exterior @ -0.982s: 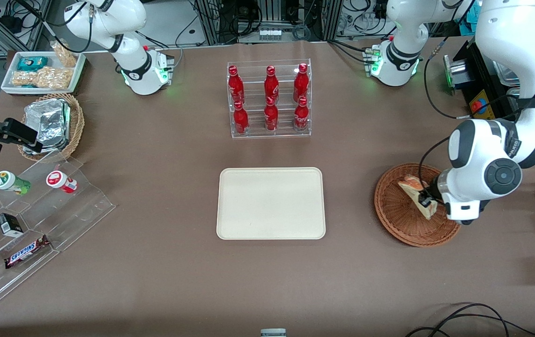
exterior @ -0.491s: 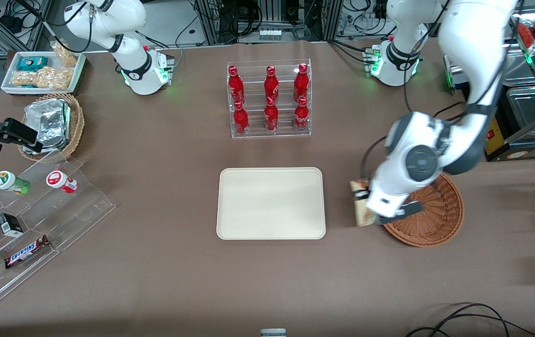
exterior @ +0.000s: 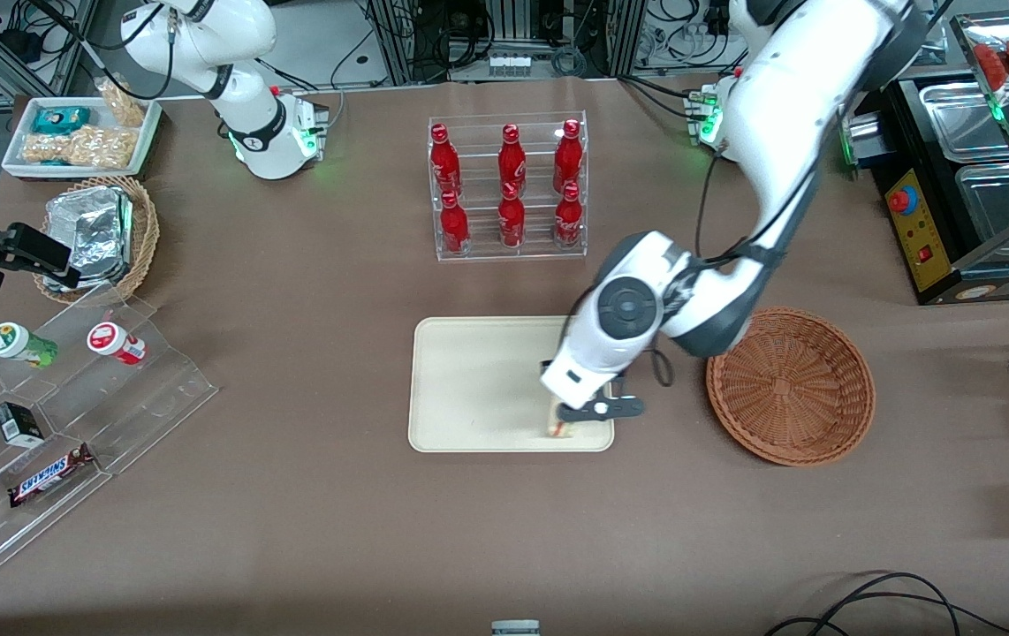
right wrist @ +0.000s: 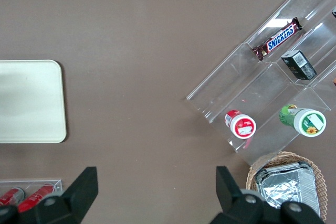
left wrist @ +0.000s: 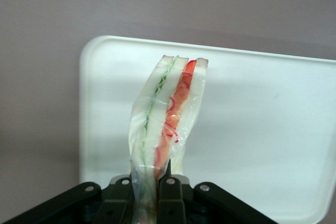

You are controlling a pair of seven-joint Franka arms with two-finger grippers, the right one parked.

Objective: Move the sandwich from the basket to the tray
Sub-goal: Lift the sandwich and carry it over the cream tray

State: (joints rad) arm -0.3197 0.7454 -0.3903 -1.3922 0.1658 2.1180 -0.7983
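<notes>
The sandwich [left wrist: 168,114], a wrapped white wedge with red and green filling layers, is held in my gripper [left wrist: 149,192], which is shut on it. In the front view the gripper [exterior: 568,415] hangs over the near corner of the cream tray [exterior: 469,380] that lies closest to the basket, and only a tip of the sandwich [exterior: 560,429] shows under the wrist. The reddish-brown wicker basket [exterior: 790,385] stands empty beside the tray, toward the working arm's end. The tray also shows below the sandwich in the left wrist view [left wrist: 262,129].
A clear rack of red bottles [exterior: 509,187] stands farther from the front camera than the tray. A clear stepped shelf with snacks [exterior: 54,415], a tan basket of foil packets [exterior: 98,234] and a white snack bin [exterior: 80,134] lie toward the parked arm's end.
My gripper has lifted the sandwich out of the basket and carried it sideways to above the tray's near corner. The basket is now empty.
</notes>
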